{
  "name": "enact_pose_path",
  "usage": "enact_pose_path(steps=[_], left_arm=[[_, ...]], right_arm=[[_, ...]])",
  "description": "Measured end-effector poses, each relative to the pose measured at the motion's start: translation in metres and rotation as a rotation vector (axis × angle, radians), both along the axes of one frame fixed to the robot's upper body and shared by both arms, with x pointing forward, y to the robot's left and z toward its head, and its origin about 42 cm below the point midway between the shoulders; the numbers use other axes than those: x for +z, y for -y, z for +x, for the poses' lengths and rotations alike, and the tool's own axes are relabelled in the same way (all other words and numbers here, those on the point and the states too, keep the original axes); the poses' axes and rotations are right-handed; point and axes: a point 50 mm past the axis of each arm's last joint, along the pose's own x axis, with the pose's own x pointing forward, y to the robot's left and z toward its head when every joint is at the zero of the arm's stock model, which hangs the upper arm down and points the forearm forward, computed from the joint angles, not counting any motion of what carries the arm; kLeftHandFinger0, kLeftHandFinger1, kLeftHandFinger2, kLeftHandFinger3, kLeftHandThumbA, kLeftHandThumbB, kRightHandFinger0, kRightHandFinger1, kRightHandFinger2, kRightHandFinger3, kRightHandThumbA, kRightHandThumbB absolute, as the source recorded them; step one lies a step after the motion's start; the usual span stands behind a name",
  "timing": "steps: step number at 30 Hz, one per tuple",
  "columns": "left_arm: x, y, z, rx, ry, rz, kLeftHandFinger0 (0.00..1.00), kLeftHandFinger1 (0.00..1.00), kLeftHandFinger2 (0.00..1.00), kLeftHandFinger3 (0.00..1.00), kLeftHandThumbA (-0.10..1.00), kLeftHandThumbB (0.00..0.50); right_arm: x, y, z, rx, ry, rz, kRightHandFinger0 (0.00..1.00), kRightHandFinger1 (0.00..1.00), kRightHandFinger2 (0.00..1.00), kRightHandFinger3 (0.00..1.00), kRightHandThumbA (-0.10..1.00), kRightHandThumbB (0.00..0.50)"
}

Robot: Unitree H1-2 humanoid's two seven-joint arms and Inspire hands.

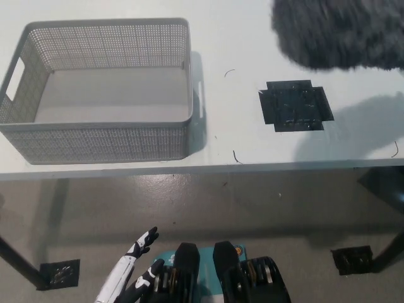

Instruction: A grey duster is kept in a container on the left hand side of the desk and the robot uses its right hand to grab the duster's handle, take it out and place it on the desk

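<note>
The grey mesh container (95,142) stands on the left of the white desk (240,38), and I see nothing inside it. The duster's fluffy grey head (341,31) shows blurred at the top right, over the desk's far right part. It seems to hang above the surface, with a soft shadow below it. Its handle is out of the picture. My right hand is not in view. My white left hand (142,243) rests low, below the desk's front edge, fingers apart and holding nothing.
A black tape square (295,106) marks the desk to the right of the container. The desk's front edge runs across the middle of the picture. Black floor marks (60,273) (352,259) lie beneath, and dark desk legs show at both sides.
</note>
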Motion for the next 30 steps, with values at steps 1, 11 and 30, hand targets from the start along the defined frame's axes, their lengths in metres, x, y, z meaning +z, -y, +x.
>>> enact_pose_path(steps=[1, 11, 30], left_arm=[[0.0, -0.001, 0.0, 0.003, -0.001, 0.0, 1.0, 1.0, 1.0, 1.0, 0.88, 0.105], [0.0, -0.004, 0.0, 0.016, 0.0, 0.0, 1.0, 1.0, 1.0, 1.0, 0.87, 0.13], [-0.002, -0.005, -0.006, 0.02, -0.008, 0.0, 1.0, 1.0, 1.0, 1.0, 0.9, 0.144]], right_arm=[[0.012, 0.001, 0.002, 0.002, -0.012, -0.023, 1.0, 1.0, 1.0, 1.0, 0.59, 0.5], [0.088, -0.015, 0.022, 0.029, -0.145, -0.266, 1.0, 1.0, 1.0, 1.0, 0.69, 0.5], [0.121, -0.041, 0.073, -0.158, -0.309, -0.433, 1.0, 1.0, 1.0, 1.0, 0.32, 0.416]])
